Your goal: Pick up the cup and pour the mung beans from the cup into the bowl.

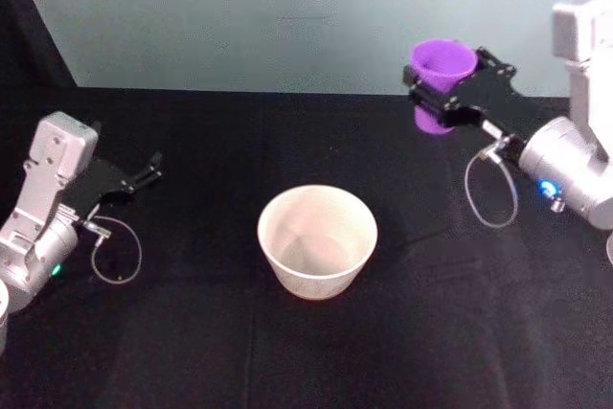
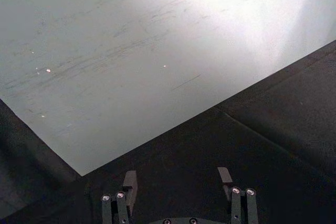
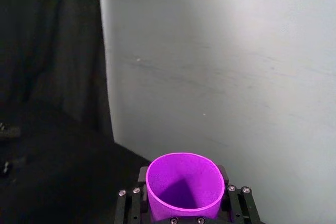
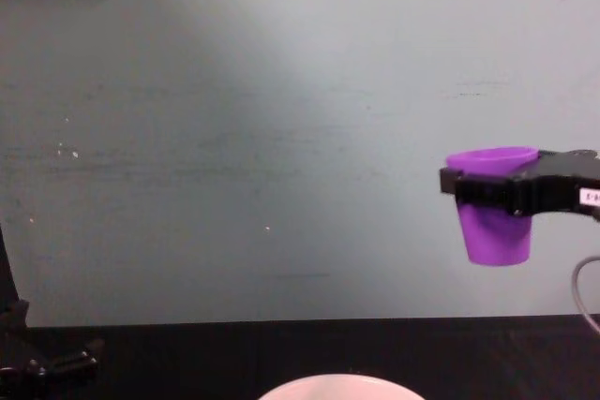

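The right end effector (image 1: pixel 446 91) is closed on the cup (image 1: pixel 442 60), its black fingers clamped on either side of the purple wall just below the rim. The cup is held upright, well above the desk (image 1: pixel 192 352), at the far right, in front of the pale wall (image 1: pixel 287 16). In the chest view the cup (image 4: pixel 493 231) hangs clear of the desk, with the fingers (image 4: pixel 487 190) crossing its upper part. In the right wrist view the cup's (image 3: pixel 184 179) mouth faces the camera and its inside shows plain purple.

The bowl (image 1: pixel 316 280) stands upright at the middle of the desk, nearer the robot than the cup and to the cup's left, well apart from it. Its inside looks pale. Its rim (image 4: pixel 342 383) shows at the chest view's lower edge.

The left end effector (image 1: pixel 149 171) rests low at the desk's left side, well apart from the bowl. Its fingers (image 2: pixel 129 181) stand apart, gripping nothing.
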